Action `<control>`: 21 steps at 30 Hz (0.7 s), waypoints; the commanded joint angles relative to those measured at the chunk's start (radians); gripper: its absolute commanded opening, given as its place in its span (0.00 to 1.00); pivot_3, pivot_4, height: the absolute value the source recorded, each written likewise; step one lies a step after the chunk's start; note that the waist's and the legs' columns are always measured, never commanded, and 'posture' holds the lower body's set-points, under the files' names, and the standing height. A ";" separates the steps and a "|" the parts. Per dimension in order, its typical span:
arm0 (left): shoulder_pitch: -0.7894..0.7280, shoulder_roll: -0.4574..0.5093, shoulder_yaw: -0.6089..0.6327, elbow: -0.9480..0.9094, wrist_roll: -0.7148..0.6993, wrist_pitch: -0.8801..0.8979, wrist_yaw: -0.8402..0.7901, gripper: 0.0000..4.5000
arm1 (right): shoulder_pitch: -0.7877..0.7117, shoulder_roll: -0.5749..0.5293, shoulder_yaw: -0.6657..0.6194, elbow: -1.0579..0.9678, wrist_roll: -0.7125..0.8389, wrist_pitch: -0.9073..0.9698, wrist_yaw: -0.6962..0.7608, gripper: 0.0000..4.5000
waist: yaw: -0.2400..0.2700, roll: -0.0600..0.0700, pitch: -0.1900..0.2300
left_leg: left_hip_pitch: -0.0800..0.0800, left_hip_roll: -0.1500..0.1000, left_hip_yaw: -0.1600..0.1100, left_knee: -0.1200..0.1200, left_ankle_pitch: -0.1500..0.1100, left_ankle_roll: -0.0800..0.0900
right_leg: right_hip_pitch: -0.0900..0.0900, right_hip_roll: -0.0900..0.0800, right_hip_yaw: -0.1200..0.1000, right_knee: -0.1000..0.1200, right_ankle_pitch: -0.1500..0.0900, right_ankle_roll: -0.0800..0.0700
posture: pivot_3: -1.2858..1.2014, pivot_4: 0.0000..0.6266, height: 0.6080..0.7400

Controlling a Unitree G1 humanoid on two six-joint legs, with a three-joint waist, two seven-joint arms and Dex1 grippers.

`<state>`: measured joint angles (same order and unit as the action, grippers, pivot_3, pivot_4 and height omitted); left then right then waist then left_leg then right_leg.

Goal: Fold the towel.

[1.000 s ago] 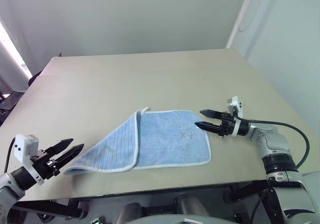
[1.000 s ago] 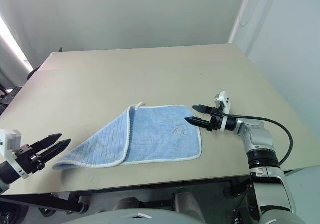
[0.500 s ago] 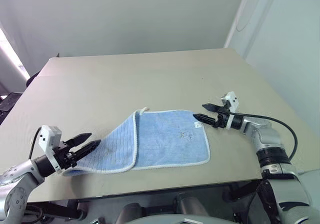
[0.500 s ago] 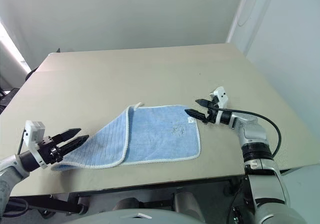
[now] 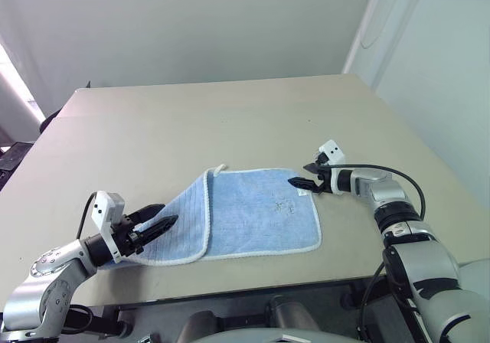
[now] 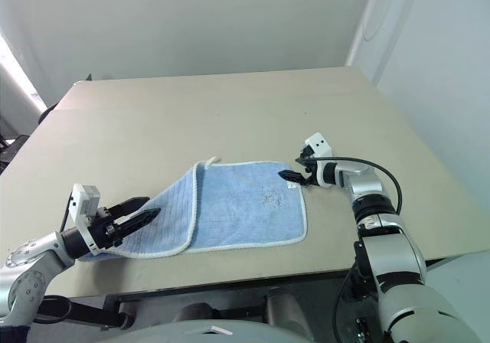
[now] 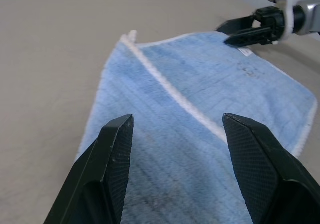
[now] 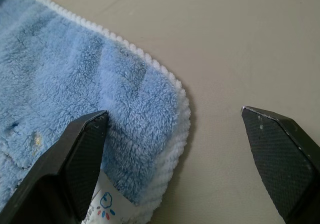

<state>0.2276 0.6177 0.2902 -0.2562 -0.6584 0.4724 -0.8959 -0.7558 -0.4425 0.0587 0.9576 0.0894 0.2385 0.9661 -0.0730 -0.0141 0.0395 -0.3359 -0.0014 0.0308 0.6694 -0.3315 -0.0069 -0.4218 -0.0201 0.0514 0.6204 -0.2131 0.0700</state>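
You see the table [image 5: 230, 121] carrying the towel [image 5: 253, 217] near its front edge, left part folded over. Left gripper [image 5: 158, 222] is spread over that fold, empty. Right gripper [image 5: 306, 176] straddles the far right corner, released.

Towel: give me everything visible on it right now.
The towel is light-blue terry with white stitched edging, a small white loop at its far edge, a printed label by its far right corner and a faint dark smudge mid-cloth. It lies on the table, its left part folded over diagonally. The right gripper, jaws open, straddles the far right corner; the left gripper, jaws open, hovers at the folded flap.
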 commanded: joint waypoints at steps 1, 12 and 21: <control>0.006 0.021 0.020 -0.057 -0.006 -0.012 -0.012 0.67 | -0.021 0.014 0.019 0.010 -0.022 -0.005 0.023 0.99 | 0.000 0.000 0.000 | 0.000 0.000 0.000 0.000 0.000 0.000 | 0.000 0.000 0.000 0.000 0.000 0.000 | 0.52 0.00 1.00; 0.018 0.027 -0.014 -0.087 0.018 -0.007 -0.007 0.67 | -0.020 0.046 0.054 -0.007 -0.073 0.006 0.026 0.17 | -0.006 0.000 0.000 | 0.001 0.003 -0.001 -0.001 0.000 0.000 | 0.000 0.005 0.000 0.001 0.000 -0.001 | 0.52 0.00 1.00; 0.044 0.065 -0.062 -0.152 0.024 0.005 -0.043 0.67 | -0.053 0.057 0.029 0.013 -0.076 0.019 -0.027 0.02 | -0.016 0.000 0.000 | 0.009 0.004 0.000 -0.001 0.000 0.000 | 0.004 0.005 0.001 0.000 0.001 -0.001 | 0.52 0.00 1.00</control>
<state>0.2676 0.6679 0.2457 -0.3591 -0.6408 0.4834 -0.9273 -0.7854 -0.3961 0.0894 0.9590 0.0221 0.2498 0.9667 -0.0889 -0.0138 0.0395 -0.3274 0.0022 0.0306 0.6680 -0.3316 -0.0069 -0.4181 -0.0148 0.0523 0.6208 -0.2124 0.0687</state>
